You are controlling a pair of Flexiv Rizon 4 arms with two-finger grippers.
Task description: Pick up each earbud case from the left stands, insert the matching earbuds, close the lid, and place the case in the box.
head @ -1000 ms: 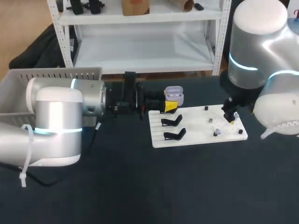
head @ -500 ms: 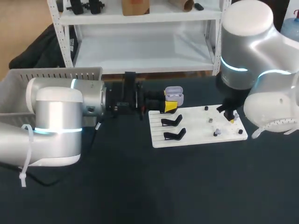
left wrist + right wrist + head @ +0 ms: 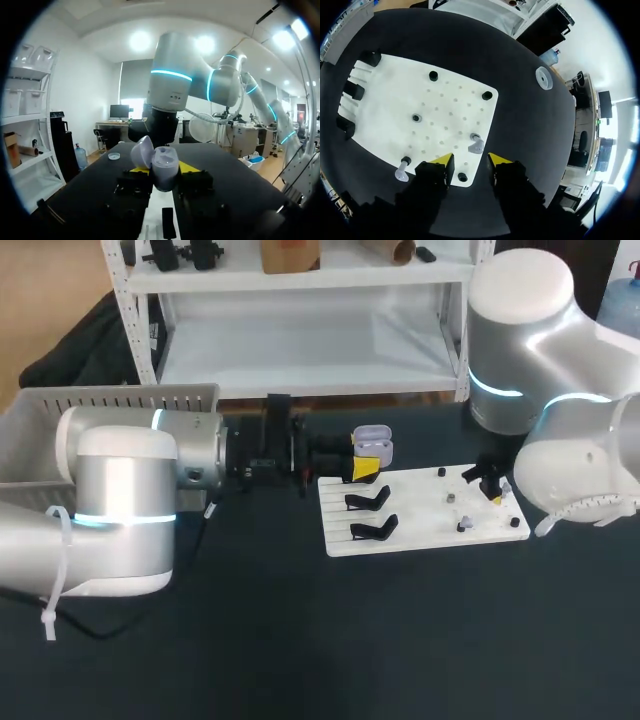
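Note:
A pale lilac earbud case (image 3: 372, 447) with its lid up is held level above the back left corner of the white board (image 3: 420, 525). My left gripper (image 3: 362, 466) is shut on it; in the left wrist view the case (image 3: 162, 169) fills the gap between the yellow tips of that gripper (image 3: 164, 172). My right gripper (image 3: 490, 488) hangs over the board's right end. In the right wrist view, this gripper (image 3: 470, 161) stands open, and a grey-white earbud (image 3: 476, 145) sits on the board (image 3: 390, 90) just ahead of its tips. A second earbud (image 3: 401, 172) lies beside its left finger.
Three empty black stands (image 3: 368, 500) (image 3: 374, 529) sit on the board's left half, and small black pegs (image 3: 487, 95) dot its right half. A grey slatted box (image 3: 110, 398) stands at the far left, behind my left arm. The dark table (image 3: 400, 640) spreads in front.
My right arm has swung to the left while its gripper stayed over the board's right end, a little lower. The left arm and the case have not moved.

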